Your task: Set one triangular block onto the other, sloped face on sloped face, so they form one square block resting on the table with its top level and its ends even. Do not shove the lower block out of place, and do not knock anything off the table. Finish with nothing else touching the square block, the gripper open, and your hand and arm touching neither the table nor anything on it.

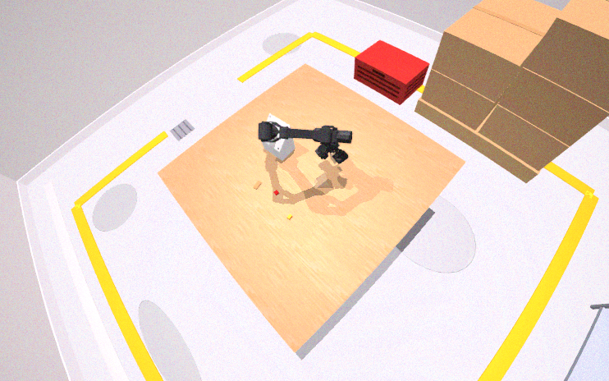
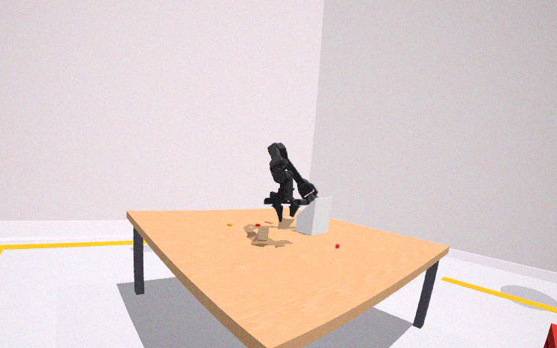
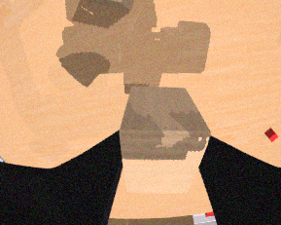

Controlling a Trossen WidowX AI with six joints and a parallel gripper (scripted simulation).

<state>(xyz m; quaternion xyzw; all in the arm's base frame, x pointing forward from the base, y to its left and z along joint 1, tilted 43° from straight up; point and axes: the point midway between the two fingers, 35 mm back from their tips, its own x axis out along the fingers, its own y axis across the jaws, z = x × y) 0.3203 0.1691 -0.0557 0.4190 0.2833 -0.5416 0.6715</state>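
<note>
My gripper (image 1: 331,156) (image 2: 286,218) (image 3: 159,134) points down and is shut on a wood-coloured triangular block (image 2: 286,223) (image 3: 160,145), held above the table. In the wrist view the block spans the gap between the black fingertips, with two faces meeting at a crosswise edge. In the top view it is mostly hidden by the hand. The other triangular block (image 1: 324,183) (image 2: 263,233) stands on the table (image 1: 297,283) (image 2: 293,302), apart from the held one and partly in the arm's shadow. It seems to show at the top of the wrist view, where shadows make its slope hard to read.
The pale arm base (image 1: 278,149) (image 2: 315,218) stands near the held block. A red cube (image 1: 276,192) (image 2: 257,224), a yellow piece (image 1: 289,217) (image 2: 230,224) and a flat tan piece (image 1: 257,185) (image 2: 269,222) lie on the table. Another red cube (image 2: 337,245) lies beyond the base.
</note>
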